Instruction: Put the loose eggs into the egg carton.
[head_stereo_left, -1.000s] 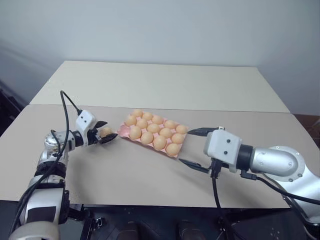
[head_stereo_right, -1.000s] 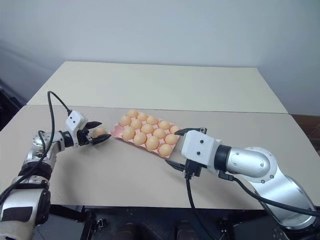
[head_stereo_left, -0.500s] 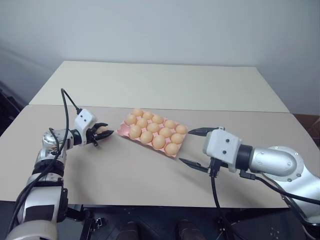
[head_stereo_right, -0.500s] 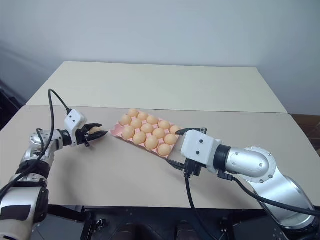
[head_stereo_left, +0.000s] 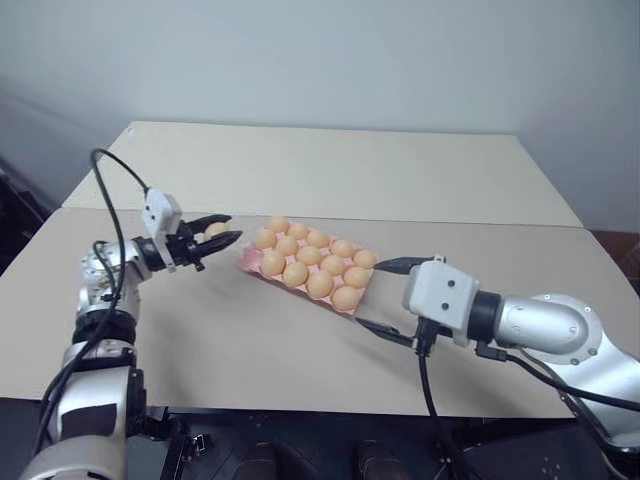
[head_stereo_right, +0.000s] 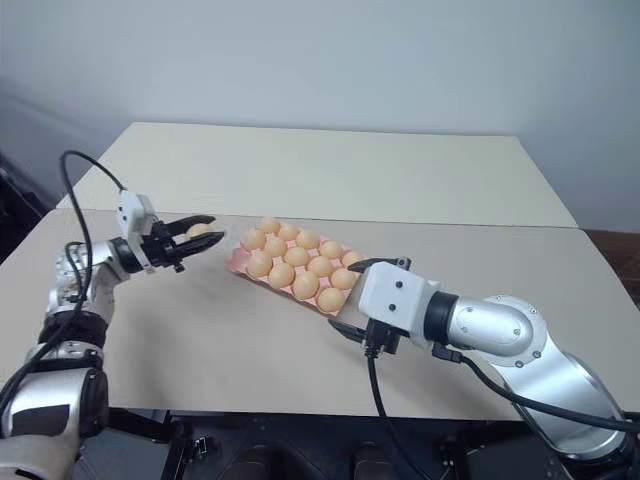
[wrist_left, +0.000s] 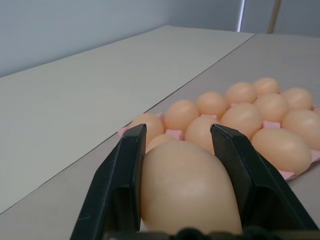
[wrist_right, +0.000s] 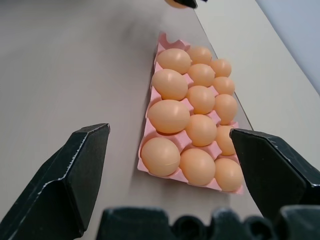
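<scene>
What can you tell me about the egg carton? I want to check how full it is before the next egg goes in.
The egg carton is a flat, lidless pink moulded tray, pulp-like in look, lying at an angle on the beige table between the two arms. Fourteen tan eggs sit in its cups; the corner cup nearest the left tool is empty. That tool holds one egg just off that corner, not touching the carton.

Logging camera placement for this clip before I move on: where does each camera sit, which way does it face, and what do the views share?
Left eye and right eye: on the head, looking forward and down at the table, both arms in frame.
Left wrist: looks along the left pincer, shut on a loose egg, toward the egg carton.
Right wrist: looks along the open right pincer, down at the carton's near end.
Shared: every view shows the carton; the head views show both pincers.
</scene>
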